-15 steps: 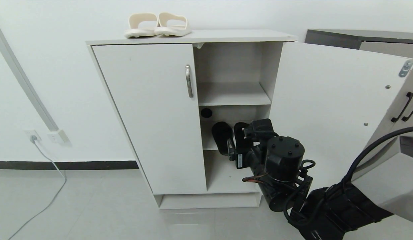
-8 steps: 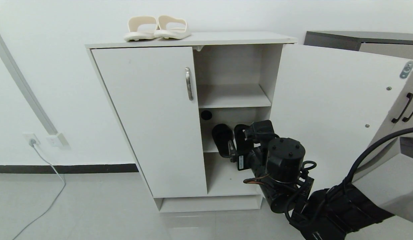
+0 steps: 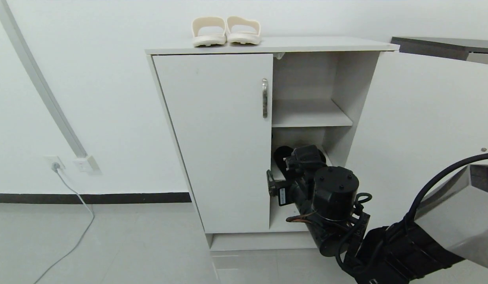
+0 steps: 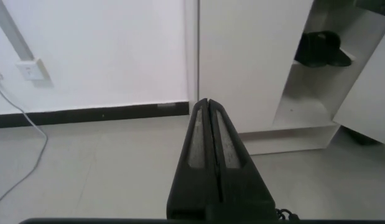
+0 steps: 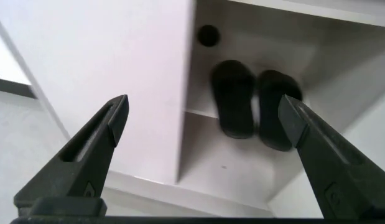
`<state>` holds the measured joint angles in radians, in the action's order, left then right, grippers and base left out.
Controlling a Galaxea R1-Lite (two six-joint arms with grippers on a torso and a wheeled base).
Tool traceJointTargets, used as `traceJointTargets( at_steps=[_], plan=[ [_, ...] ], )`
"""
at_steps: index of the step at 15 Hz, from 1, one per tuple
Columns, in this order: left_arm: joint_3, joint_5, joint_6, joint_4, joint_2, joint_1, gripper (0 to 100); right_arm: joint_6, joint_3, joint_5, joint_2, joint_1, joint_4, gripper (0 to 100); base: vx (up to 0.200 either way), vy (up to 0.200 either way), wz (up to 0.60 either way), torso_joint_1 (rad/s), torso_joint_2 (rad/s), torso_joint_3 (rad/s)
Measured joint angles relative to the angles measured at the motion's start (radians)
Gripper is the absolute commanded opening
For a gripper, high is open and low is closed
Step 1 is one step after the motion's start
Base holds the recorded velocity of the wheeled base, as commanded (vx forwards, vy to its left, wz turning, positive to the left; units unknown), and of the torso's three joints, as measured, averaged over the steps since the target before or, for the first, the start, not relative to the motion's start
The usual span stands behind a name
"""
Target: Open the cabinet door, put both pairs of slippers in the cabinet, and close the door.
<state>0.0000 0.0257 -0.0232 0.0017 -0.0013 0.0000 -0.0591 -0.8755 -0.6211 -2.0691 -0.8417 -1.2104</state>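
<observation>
The white cabinet has its left door shut and its right door swung wide open. A beige pair of slippers sits on the cabinet top. A black pair of slippers lies side by side on the middle shelf, partly hidden by my right arm; it is also seen in the right wrist view and the left wrist view. My right gripper hangs open and empty just in front of that shelf, apart from the black pair. My left gripper is shut and empty, low over the floor, left of the cabinet.
The closed door's metal handle is just above my right gripper. A grey cabinet stands behind the open door. A wall socket with a cable is at the left, with open tiled floor in front of it.
The whole head picture has shifted right, so the camera moved. Against the cabinet, my right gripper now sits nearer the shut door's edge. The black slippers stay on the shelf.
</observation>
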Motion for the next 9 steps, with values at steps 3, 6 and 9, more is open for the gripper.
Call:
traceJointTargets(
  at_steps=[3,6,9],
  plan=[
    [0.000,0.000,0.000,0.000,0.000,0.000,0,-0.002,0.006,0.001,0.000,0.000,0.003,100,0.000,0.200,0.00,0.001,0.00,0.006],
    [0.000,0.000,0.001,0.000,0.000,0.000,0,-0.003,0.010,0.001,-0.001,0.000,0.003,100,0.000,0.200,0.00,0.002,0.00,0.004],
    [0.000,0.000,0.004,0.000,0.000,0.000,0,-0.003,0.011,0.000,-0.003,0.000,0.005,100,0.000,0.000,0.00,0.000,0.00,0.000]
  ],
)
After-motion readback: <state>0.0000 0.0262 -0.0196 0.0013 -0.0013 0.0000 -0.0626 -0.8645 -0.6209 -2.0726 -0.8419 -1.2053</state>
